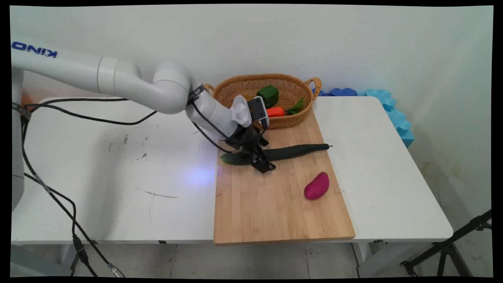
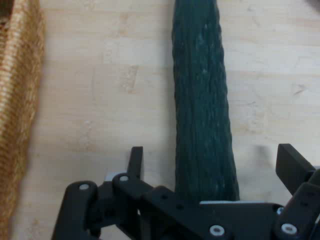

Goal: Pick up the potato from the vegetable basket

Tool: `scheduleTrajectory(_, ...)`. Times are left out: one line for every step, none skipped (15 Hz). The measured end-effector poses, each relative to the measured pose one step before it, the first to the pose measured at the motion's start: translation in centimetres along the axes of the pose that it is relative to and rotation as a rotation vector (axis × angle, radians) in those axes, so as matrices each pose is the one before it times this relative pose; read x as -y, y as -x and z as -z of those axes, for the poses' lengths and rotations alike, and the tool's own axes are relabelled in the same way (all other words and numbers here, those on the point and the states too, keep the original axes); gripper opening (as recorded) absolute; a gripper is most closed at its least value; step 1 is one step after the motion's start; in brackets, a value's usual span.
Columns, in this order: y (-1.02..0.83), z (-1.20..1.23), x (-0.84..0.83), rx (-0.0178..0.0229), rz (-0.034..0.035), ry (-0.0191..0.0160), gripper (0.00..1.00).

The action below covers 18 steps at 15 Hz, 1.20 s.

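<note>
Dark green cucumber (image 1: 292, 151) (image 2: 202, 110) lying lengthwise across the far part of a wooden board (image 1: 275, 204) (image 2: 100, 85), thin stem end pointing right, blunt lighter end at the board's left edge. Straddled near that left end by the black gripper (image 1: 262, 163) (image 2: 215, 165), lowered from the upper left. Jaws spread wide, one finger (image 2: 135, 161) on each side of the cucumber, with bare board showing between each finger and the skin in the hand view. No pinch visible; contact not evident on either side. Cucumber running straight up the middle of the hand view, roughly centred between the fingers.

Wicker basket (image 1: 235, 88) (image 2: 17, 115) just behind the gripper, at the board's far end, holding a green pepper (image 1: 268, 94), an orange-red carrot-like piece (image 1: 275, 112) and a green leafy item (image 1: 296, 107). Magenta, potato-shaped thing (image 1: 316, 186) resting on the board's right half, well apart from the gripper and nearer the camera than the cucumber. Board set on a white surface (image 1: 118, 177), its near end reaching the front edge. Blue foam blocks (image 1: 393, 112) against the wall beyond the surface's far right corner. Black cables (image 1: 59, 200) hanging at the left.
</note>
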Motion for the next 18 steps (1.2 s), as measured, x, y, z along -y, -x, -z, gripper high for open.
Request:
scheduleTrajectory(-0.343,0.138,-0.014,-0.00627,-0.00695,0.00042,1.0)
scheduleTrajectory(-0.466,0.264,0.043,-0.00703,-0.00727,0.00062,1.0)
scheduleTrajectory(-0.556,0.352,0.091,-0.00802,-0.00676,-0.00003,1.0)
scheduleTrajectory(-0.54,0.356,0.132,-0.00729,-0.00493,-0.00098,1.0)
scheduleTrajectory(-0.638,0.467,0.219,-0.00701,-0.00523,-0.00202,1.0)
scheduleTrajectory(-0.529,0.427,0.241,-0.00528,-0.00456,-0.00273,1.0)
scheduleTrajectory(-0.334,0.282,0.191,-0.00264,-0.00319,-0.0017,1.0)
scheduleTrajectory(-0.474,0.424,0.3,-0.00329,-0.00636,-0.00251,1.0)
scheduleTrajectory(-0.29,0.298,0.259,-0.00188,-0.00496,-0.00229,1.0)
scheduleTrajectory(-0.454,0.521,0.476,-0.00232,-0.01041,-0.00374,1.0)
scheduleTrajectory(-0.333,0.426,0.497,-0.0011,-0.00985,-0.00416,1.0)
scheduleTrajectory(-0.161,0.281,0.36,0.00029,-0.0069,-0.00295,1.0)
scheduleTrajectory(-0.242,0.405,0.609,0.00007,-0.00943,-0.00603,1.0)
scheduleTrajectory(-0.216,0.418,0.779,0.00172,-0.0114,-0.00757,1.0)
scheduleTrajectory(-0.09,0.363,0.688,0.00245,-0.0084,-0.00735,1.0)
scheduleTrajectory(-0.021,0.219,0.516,0.00263,-0.00485,-0.00581,1.0)
scheduleTrajectory(-0.008,0.348,0.891,0.00489,-0.00944,-0.00957,1.0)
scheduleTrajectory(0.068,0.264,0.782,0.00517,-0.00768,-0.00854,1.0)
